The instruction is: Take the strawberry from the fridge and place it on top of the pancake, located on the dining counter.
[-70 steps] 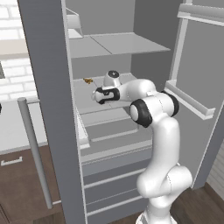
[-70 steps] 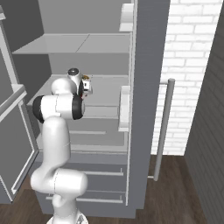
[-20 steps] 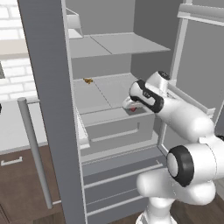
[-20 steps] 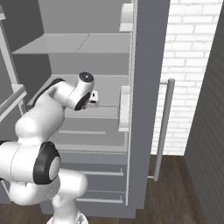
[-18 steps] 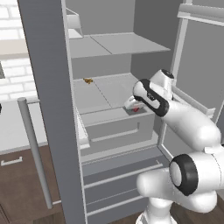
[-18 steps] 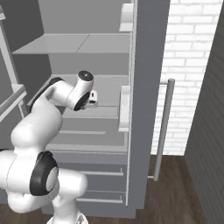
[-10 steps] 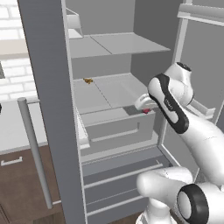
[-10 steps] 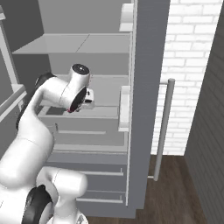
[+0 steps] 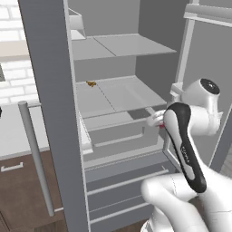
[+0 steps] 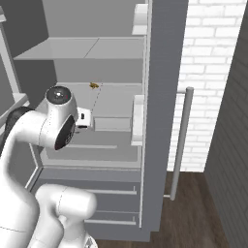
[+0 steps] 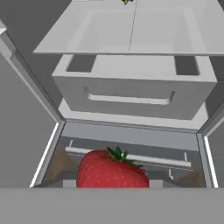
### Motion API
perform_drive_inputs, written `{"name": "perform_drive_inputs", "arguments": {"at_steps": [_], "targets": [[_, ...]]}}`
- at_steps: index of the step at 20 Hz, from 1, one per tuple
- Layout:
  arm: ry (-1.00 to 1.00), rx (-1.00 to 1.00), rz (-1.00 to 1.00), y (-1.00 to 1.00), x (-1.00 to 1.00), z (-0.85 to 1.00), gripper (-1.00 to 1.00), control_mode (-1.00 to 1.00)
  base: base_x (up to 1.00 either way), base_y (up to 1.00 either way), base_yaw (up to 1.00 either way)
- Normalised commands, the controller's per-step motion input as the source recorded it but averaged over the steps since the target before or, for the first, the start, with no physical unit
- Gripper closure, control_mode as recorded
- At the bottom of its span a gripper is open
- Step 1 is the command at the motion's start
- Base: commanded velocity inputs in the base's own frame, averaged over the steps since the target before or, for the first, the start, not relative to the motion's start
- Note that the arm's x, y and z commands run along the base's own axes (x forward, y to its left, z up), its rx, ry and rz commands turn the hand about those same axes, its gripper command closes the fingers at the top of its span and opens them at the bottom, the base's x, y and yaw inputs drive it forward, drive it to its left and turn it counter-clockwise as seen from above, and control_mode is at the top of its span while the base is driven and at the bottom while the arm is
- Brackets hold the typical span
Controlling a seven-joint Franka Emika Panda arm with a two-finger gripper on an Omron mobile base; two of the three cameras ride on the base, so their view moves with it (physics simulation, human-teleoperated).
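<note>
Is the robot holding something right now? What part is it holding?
Yes, the strawberry. It sits right at the gripper, in front of the open fridge. The fingers are hidden, so which part they pinch cannot be told.

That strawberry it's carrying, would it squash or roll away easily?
Probably soft: the strawberry looks plump, so a hard squeeze might bruise it. Its rounded body would likely roll on the fridge shelf. It seems light for the end effector.

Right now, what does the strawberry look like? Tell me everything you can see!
The strawberry is bright red and plump, with tiny seed dimples on its skin and a small green leafy cap on top. In the hand view it sits close at the bottom, its lower part cut off, in front of the open fridge with grey shelves and drawers. What grips it cannot be seen.
</note>
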Motion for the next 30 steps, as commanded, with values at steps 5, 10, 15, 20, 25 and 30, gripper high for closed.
{"name": "perform_drive_inputs", "arguments": {"at_steps": [5, 10, 15, 20, 25, 30], "targets": [[-0.04, 0.05, -0.03, -0.03, -0.69, 0.65, 1.00, -1.00, 0.00, 0.00, 0.00], [-0.01, 0.09, 0.00, -0.14, -0.75, 0.51, 1.00, -1.00, 0.00, 0.00, 0.00], [0.00, 0.02, 0.00, 0.00, -0.24, 0.04, 1.00, -1.00, 0.00, 0.00, 0.00], [0.00, 0.00, 0.00, 0.00, 0.00, 0.00, 1.00, 1.00, 0.00, 0.00, 0.00], [0.00, 0.00, 0.00, 0.00, 0.00, 0.00, 1.00, 1.00, -0.03, 0.00, 0.00], [0.00, 0.00, 0.00, 0.00, 0.00, 0.00, 1.00, 1.00, -0.56, -0.04, 0.01]]}}
